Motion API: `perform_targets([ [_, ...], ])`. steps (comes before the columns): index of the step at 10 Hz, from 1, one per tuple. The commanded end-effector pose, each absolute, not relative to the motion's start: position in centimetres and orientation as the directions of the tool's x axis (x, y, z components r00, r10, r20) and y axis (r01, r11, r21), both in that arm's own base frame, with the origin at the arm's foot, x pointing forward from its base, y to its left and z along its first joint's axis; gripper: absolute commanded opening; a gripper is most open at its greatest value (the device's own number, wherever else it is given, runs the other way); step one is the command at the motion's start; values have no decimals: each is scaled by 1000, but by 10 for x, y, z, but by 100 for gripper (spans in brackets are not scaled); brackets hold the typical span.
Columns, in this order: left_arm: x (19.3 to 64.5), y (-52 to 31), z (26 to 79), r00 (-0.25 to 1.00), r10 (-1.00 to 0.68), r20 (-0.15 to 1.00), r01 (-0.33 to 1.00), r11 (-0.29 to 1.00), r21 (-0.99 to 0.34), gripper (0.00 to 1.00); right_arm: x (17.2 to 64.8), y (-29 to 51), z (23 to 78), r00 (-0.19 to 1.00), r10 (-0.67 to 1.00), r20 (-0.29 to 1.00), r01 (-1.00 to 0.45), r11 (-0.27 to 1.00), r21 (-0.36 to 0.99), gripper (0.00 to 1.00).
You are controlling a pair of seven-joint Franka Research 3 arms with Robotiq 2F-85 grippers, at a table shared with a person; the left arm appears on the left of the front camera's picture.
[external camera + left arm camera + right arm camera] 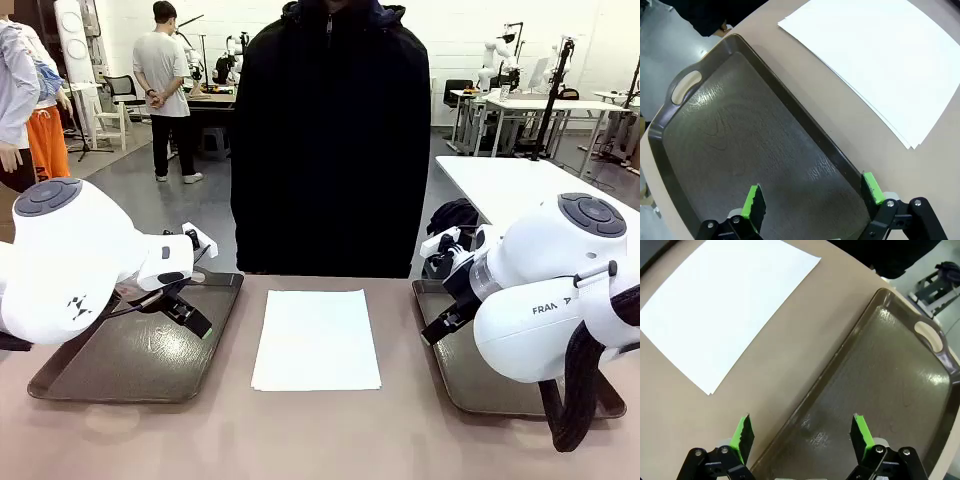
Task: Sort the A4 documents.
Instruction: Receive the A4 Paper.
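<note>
A small stack of white A4 documents (pixel 317 338) lies flat in the middle of the table, between two dark trays. In the left wrist view the documents (pixel 880 65) sit to the upper right, their offset edges showing more than one sheet. The right wrist view has the documents (pixel 727 305) at the upper left. My left gripper (pixel 188 312) hovers open over the left tray (pixel 90 375), nothing between its green pads (pixel 871 186). My right gripper (pixel 440 327) hangs open above the inner edge of the right tray (pixel 470 395), also holding nothing.
A person in a black coat (pixel 330 140) stands at the far side of the table, right behind the paper. Both trays (pixel 730 130) (pixel 890 390) hold nothing and have cut-out handles. Bare table lies in front of the stack.
</note>
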State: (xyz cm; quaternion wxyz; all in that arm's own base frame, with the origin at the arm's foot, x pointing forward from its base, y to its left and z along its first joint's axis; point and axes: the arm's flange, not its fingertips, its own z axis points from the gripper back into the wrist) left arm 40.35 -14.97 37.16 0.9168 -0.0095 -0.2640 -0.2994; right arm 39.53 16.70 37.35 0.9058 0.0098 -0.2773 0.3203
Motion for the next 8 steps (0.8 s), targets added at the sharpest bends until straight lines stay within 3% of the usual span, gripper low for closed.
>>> perform_targets([
  [1, 403, -150, 372, 681, -544, 490, 554, 820, 141, 100, 395, 167, 374, 641, 575, 509, -586, 795, -160, 100],
  [8, 403, -150, 372, 681, -544, 490, 554, 820, 141, 100, 395, 167, 374, 641, 575, 509, -586, 795, -160, 100],
])
